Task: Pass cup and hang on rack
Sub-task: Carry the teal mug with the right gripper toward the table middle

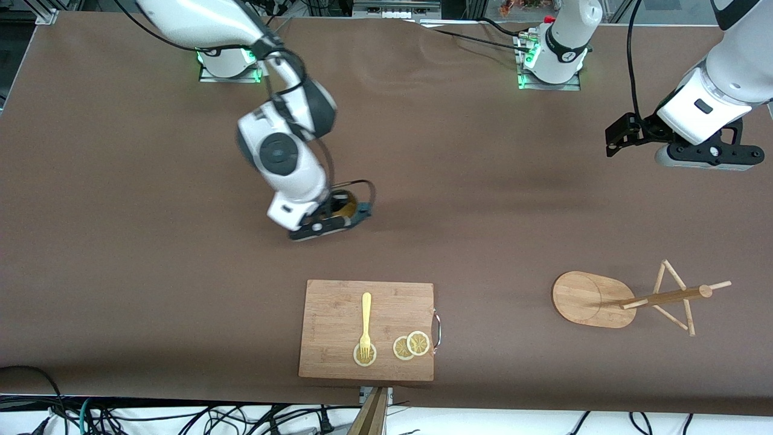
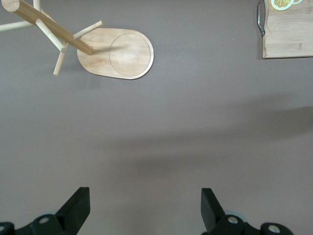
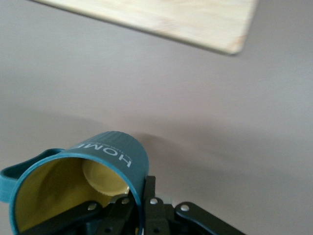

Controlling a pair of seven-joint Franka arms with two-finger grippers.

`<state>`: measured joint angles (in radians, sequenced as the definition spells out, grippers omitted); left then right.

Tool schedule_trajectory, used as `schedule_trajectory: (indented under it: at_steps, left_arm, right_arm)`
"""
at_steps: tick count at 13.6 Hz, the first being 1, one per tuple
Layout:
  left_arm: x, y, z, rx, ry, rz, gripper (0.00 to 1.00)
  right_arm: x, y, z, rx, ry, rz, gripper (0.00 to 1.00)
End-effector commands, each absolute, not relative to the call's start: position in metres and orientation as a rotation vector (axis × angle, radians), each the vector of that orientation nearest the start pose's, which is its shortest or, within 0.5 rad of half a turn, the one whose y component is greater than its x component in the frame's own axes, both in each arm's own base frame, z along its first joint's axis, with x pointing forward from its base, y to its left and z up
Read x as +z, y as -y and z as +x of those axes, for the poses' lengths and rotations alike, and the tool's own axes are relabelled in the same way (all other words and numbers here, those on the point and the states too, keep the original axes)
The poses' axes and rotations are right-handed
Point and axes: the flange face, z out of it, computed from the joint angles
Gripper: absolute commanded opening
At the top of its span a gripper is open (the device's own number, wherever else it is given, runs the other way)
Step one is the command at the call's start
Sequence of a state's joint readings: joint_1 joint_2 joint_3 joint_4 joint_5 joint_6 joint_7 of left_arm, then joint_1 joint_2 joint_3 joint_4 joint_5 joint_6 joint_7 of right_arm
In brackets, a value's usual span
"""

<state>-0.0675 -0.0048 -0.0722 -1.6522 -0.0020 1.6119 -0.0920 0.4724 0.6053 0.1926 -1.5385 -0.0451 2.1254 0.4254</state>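
Lowest in the front view, near the bottom centre of the frame, we see a wooden cutting board [image 1: 367, 329] lying flat on the brown desk [image 1: 151, 290], with a yellow fork [image 1: 365, 325] and three lemon slices [image 1: 410, 346] on it. At the lower right of that frame the rack [image 1: 628, 299] stands on its oval base, its post and thin pegs leaning toward the frame's right edge; in the left wrist view we find the same rack [image 2: 93, 46] at the upper left and a corner of the board [image 2: 288, 34] at the upper right. Higher up, left of centre in the front view, the right pincer [image 1: 323, 225] is clamped on the rim of the cup [image 1: 345, 205], one finger inside and one outside. In the right wrist view the cup [image 3: 73, 186] fills the lower left, tilted so that its yellowish inside faces us, the loop handle at the frame's left edge. At the upper right of the front view the left pincer [image 1: 622, 142] waits over bare desk, and in its own wrist view the left pincer [image 2: 145, 205] shows its fingers [image 2: 78, 205] spread wide with nothing between them.
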Motion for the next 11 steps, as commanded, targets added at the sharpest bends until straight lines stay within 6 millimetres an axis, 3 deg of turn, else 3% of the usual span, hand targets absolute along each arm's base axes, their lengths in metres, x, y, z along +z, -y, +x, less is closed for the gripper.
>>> schedule_trajectory:
  at_steps: [1, 3, 6, 11]
  left_arm:
    - [0.597, 0.079, 0.545, 0.036, -0.071, -3.116, 1.00]
    - [0.600, 0.079, 0.547, 0.025, -0.071, -3.119, 1.00]
    - [0.602, 0.080, 0.547, 0.020, -0.071, -3.120, 1.00]
    - [0.602, 0.080, 0.547, 0.020, -0.073, -3.120, 1.00]
  right_arm:
    - [0.290, -0.489, 0.555, 0.065, 0.289, -3.075, 0.00]
    - [0.275, -0.550, 0.518, 0.045, 0.260, -3.061, 0.00]
    - [0.247, -0.609, 0.469, -0.049, 0.283, -3.114, 0.00]
    - [0.240, -0.628, 0.452, -0.096, 0.259, -3.084, 0.00]
